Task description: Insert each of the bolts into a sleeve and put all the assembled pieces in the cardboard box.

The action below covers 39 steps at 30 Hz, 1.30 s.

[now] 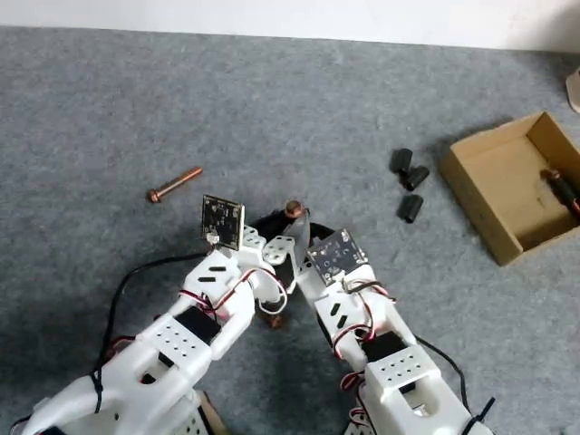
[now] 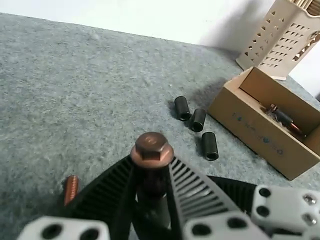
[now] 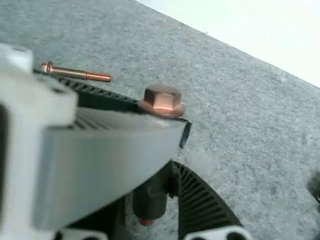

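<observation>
One bolt (image 2: 152,147) is being pinched mid-table by the left gripper (image 2: 151,172), its sleeve (image 3: 149,200) clamped by the right gripper (image 3: 152,175) (three loose sleeves (image 1: 416,177), two loose bolts (image 1: 175,183)); one assembled piece (image 1: 564,188) is being held in the cardboard box (image 1: 512,195).

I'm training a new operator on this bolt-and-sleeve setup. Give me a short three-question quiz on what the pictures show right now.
1. How many loose sleeves lie on the table beside the cardboard box?
2. True or false: the cardboard box is empty.
3. The left gripper is: A open above the table; B shut on a bolt; C inside the box.
Key: 1 three; 2 false, one assembled piece lies in it; 3 B.
</observation>
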{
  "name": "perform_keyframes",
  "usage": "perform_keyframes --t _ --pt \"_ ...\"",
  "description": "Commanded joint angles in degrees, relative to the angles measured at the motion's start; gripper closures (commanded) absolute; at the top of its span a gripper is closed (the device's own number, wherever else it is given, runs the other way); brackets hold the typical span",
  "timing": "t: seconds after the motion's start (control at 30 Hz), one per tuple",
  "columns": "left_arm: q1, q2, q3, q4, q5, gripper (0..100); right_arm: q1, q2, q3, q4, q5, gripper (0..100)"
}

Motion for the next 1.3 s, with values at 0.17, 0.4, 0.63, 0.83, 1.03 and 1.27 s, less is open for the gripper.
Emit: perform_keyframes --t 0.17,0.4,0.63,0.83,1.03,1.27 --pt "1.2 0.3 -0.7 0.8 -1.0 99 3.6 -1.5 8.1 -2.5 -0.4 99.5" --pt "1.5 0.3 -0.5 1.1 -0.9 77 3.5 -1.5 8.1 -2.5 -0.4 99.5" --pt "1.6 0.2 -1.8 6.0 -0.6 67 3.7 -1.5 8.1 -2.5 -0.4 99.5" --pt "0.5 0.2 -2.2 6.7 -0.5 67 5.0 -1.5 8.0 -2.5 -1.1 99.5" --pt "0.7 -0.1 -2.2 6.7 -0.5 67 12.0 -1.0 2.0 4.8 -12.5 99.5" --pt "0.5 0.2 -2.2 6.8 -0.5 67 12.8 -1.0 -10.9 25.8 -12.8 99.5"
